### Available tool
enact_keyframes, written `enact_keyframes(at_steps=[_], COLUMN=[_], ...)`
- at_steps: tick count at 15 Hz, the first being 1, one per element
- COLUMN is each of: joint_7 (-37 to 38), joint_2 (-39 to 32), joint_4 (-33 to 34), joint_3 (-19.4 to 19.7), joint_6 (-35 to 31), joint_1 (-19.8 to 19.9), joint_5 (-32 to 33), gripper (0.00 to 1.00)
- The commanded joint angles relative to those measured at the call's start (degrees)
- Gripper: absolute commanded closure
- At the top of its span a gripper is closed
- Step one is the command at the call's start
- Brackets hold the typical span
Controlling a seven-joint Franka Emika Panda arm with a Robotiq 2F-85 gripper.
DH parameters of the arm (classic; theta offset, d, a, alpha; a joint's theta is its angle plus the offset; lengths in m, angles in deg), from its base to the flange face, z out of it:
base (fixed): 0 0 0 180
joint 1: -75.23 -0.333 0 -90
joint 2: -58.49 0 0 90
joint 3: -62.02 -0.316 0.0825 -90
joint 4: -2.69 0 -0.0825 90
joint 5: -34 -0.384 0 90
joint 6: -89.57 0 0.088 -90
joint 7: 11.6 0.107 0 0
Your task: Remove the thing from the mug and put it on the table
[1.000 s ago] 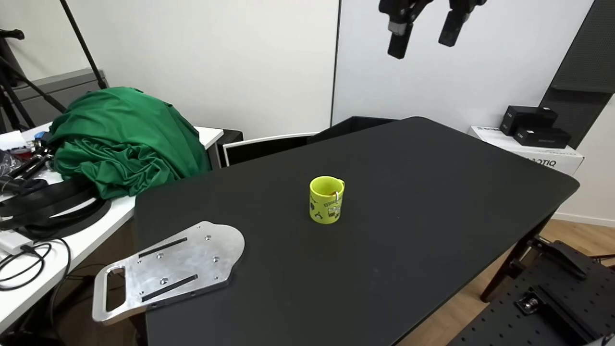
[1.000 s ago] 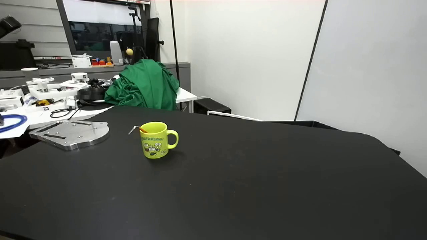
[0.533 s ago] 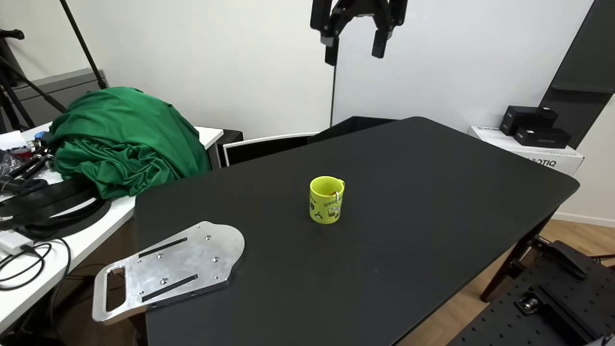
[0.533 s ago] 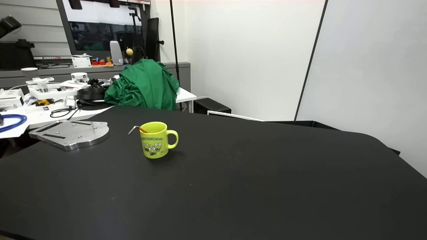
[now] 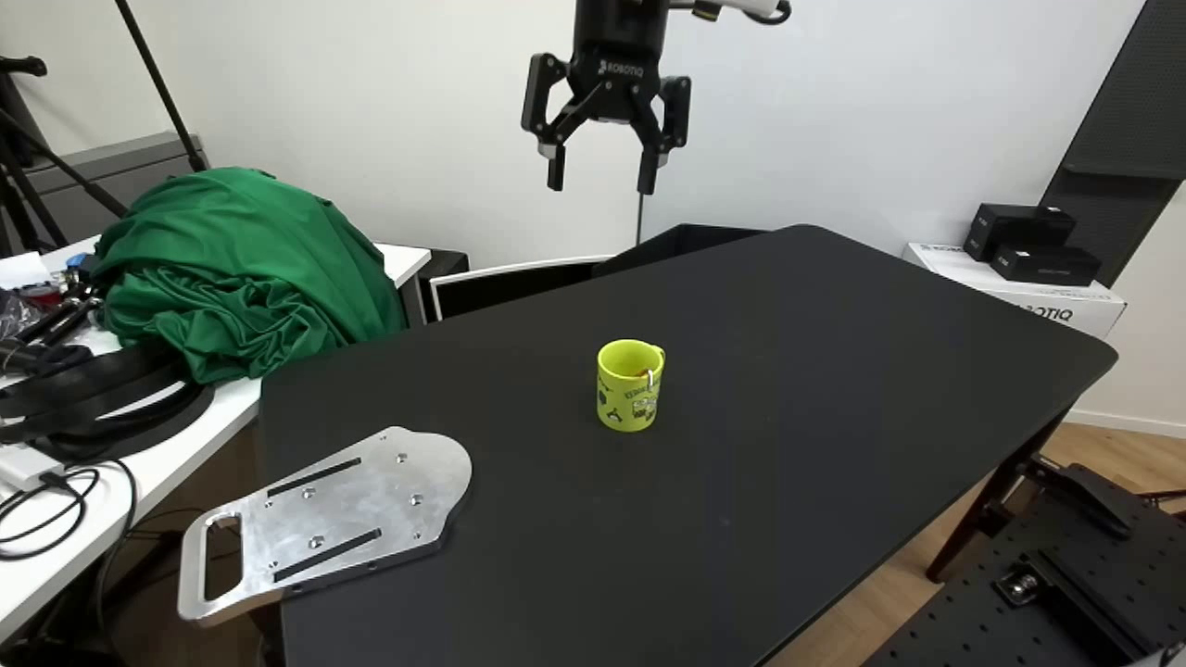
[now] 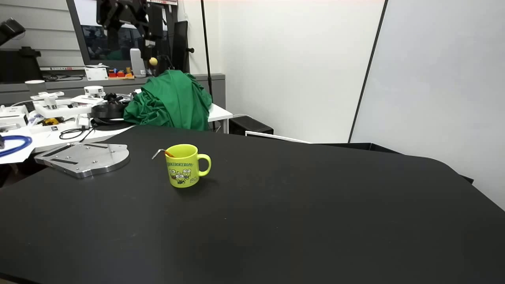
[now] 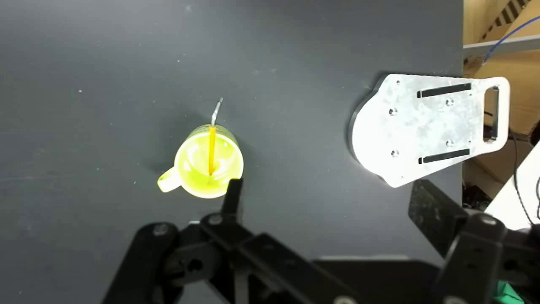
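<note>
The yellow-green mug (image 5: 628, 404) stands upright on the black table (image 5: 788, 482) in both exterior views (image 6: 183, 173), with its handle to the side. The thing (image 6: 169, 154) is an orange stick with a bent silver tip. It leans in the mug, its tip over the rim. In the wrist view the thing (image 7: 211, 147) shows inside the mug (image 7: 228, 164), left of centre. My gripper (image 5: 601, 183) is open and empty, high above the table. It also shows in an exterior view (image 6: 130, 46) and in the wrist view (image 7: 329, 185), where one fingertip overlaps the mug's edge.
A flat silver metal plate (image 5: 371, 505) with slots and a handle lies at the table's edge, beside the mug; it also shows in the wrist view (image 7: 422, 122). A green cloth (image 5: 241, 269) and clutter lie on the white desk (image 5: 176, 454) alongside.
My open gripper has come down and moved left in an exterior view, now above and behind the mug. It has come into sight from the top in the other exterior view. Mug and thing have not moved.
</note>
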Motion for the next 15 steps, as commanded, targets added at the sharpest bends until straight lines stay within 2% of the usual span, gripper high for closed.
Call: enact_keyframes(at_steps=[1,3,9,15], joint_7=[0.6,0.8,2.7,0.0], joint_2=[-6.4,-8.6,-9.7,-10.3], joint_4=[4.0,3.8,-0.5,-0.9], joint_3=[2.2,2.9,4.7,5.0], joint_6=[-0.1,-1.2,-5.6,-4.6], joint_1=[-0.7,-0.6,-1.0,-0.7], joint_5=[-4.8,-5.5,-1.7,-2.6], gripper=[0.0,0.0,0.0,0.0])
